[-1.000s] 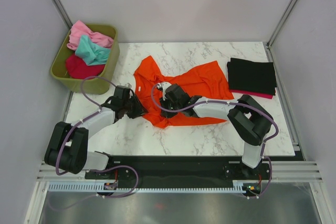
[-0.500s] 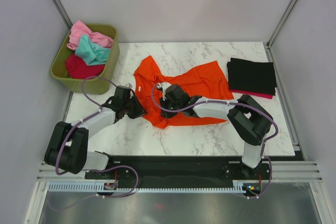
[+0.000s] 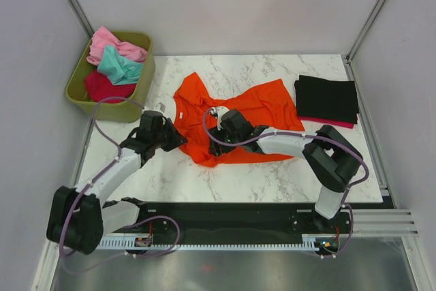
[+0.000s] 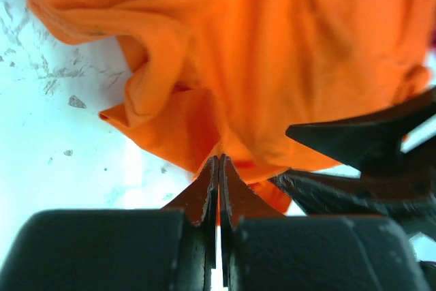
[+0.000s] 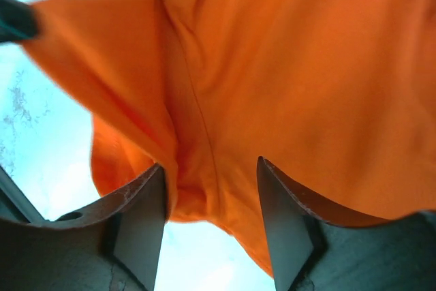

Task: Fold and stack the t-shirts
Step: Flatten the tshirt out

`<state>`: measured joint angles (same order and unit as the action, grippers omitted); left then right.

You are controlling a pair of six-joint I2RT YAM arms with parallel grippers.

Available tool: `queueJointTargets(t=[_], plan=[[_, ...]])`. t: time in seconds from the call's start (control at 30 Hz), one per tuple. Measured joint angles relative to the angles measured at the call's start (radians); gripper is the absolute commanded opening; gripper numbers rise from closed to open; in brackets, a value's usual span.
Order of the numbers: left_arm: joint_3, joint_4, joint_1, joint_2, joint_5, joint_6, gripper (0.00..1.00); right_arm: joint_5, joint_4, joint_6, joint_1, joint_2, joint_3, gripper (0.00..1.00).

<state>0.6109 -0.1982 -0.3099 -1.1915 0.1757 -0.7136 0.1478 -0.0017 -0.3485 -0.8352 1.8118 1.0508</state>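
Left gripper [image 4: 218, 163] is pinched tight on the left edge of the orange t-shirt [image 3: 252, 107], which is crumpled in the middle of the table [image 3: 170, 176]. Right gripper [image 5: 211, 178] is spread wide with cloth bunched between, not clamped. From above, the arms hide both sets of fingertips.

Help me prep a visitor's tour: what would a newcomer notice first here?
The bright orange shirt lying crumpled at the centre grabs the eye. The left gripper is shut on its edge and the right gripper is open around a fold. Next come the green bin at the far left, heaped with colourful shirts, and a folded black shirt at the far right.
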Motion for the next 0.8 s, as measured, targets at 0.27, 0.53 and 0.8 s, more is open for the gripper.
queueJointTargets(t=[0.27, 0.53, 0.8], plan=[[-0.001, -0.172, 0.000, 0.413, -0.096, -0.005, 0.02, -0.121, 0.019, -0.028, 0.113, -0.335, -0.164, 0.70], [-0.016, -0.306, -0.003, 0.578, -0.183, -0.031, 0.02, -0.494, -0.076, -0.170, 0.255, -0.600, -0.342, 0.65], [-0.033, -0.380, 0.024, 0.557, -0.271, -0.080, 0.02, -0.538, -0.164, -0.285, 0.535, -0.691, -0.507, 0.63]])
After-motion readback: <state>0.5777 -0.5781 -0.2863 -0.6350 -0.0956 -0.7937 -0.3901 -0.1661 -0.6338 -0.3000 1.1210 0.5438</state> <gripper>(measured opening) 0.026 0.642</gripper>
